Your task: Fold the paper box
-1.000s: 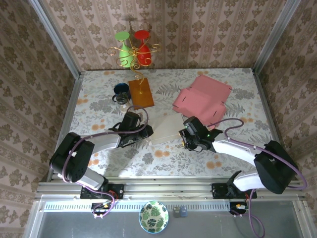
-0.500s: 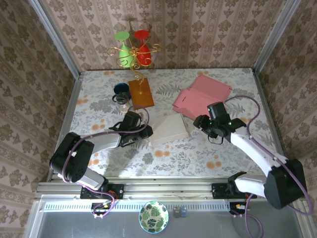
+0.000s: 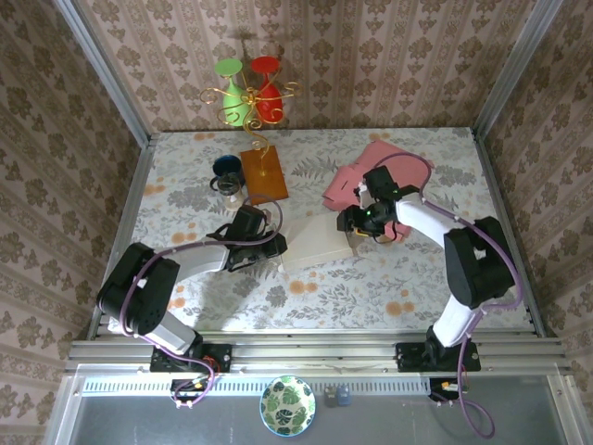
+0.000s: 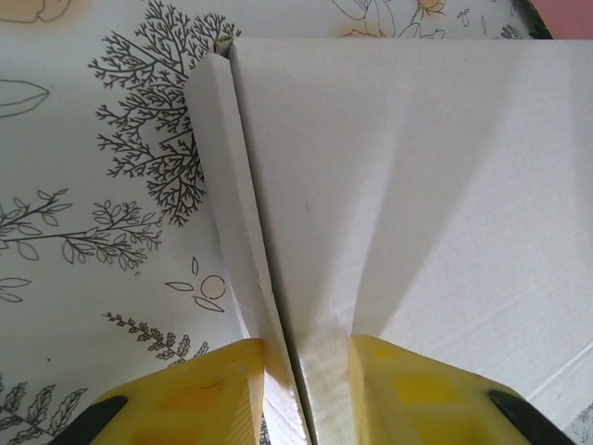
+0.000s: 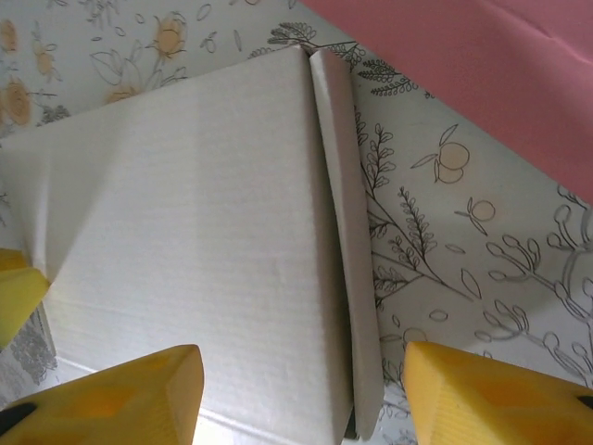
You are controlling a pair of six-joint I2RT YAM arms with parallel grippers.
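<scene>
The white paper box lies flat-topped in the middle of the table, with a narrow side flap on each end. My left gripper stands part open over the box's left edge; in the left wrist view the yellow fingers stand apart on either side of that edge. My right gripper stands open over the box's right edge. In the right wrist view the box top and right flap lie between the wide-apart jaws of that gripper.
A pink folded box lies just behind the right gripper, also at the upper right. An orange board, a dark cup and a gold stand with green and red glasses stand at the back left.
The right arm swung from the box's front right corner out to the right, then back to the box's right edge, jaws opened wider. The left gripper stayed in place.
</scene>
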